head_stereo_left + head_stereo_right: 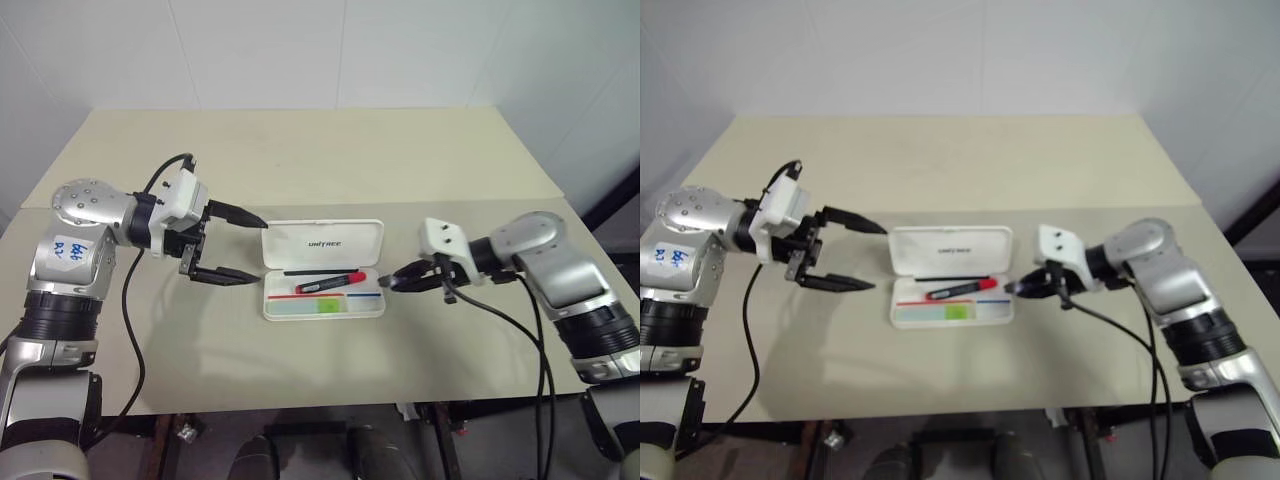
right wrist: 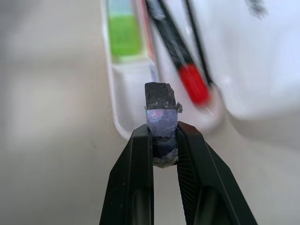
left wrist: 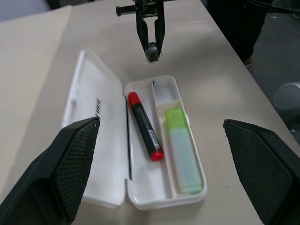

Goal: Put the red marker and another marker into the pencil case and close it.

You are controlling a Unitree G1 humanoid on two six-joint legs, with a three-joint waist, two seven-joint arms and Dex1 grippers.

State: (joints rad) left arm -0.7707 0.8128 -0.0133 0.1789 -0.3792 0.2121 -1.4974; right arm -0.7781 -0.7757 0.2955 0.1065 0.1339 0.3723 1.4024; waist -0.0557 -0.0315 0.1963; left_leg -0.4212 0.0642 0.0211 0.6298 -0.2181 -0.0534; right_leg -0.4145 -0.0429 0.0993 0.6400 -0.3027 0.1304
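Sitting open mid-table, the pencil case [image 1: 323, 268] holds the red marker [image 1: 330, 283] and another marker [image 3: 182, 154]. Long axis runs sideways between the wide-open left gripper [image 1: 232, 246] and the nearer right gripper [image 1: 393, 280], pinching a small dark block [image 2: 160, 101].

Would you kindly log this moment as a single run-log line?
pencil case: open | red marker: inside | green marker: inside | left hand: open, beside case | right hand: shut on small dark block, beside case
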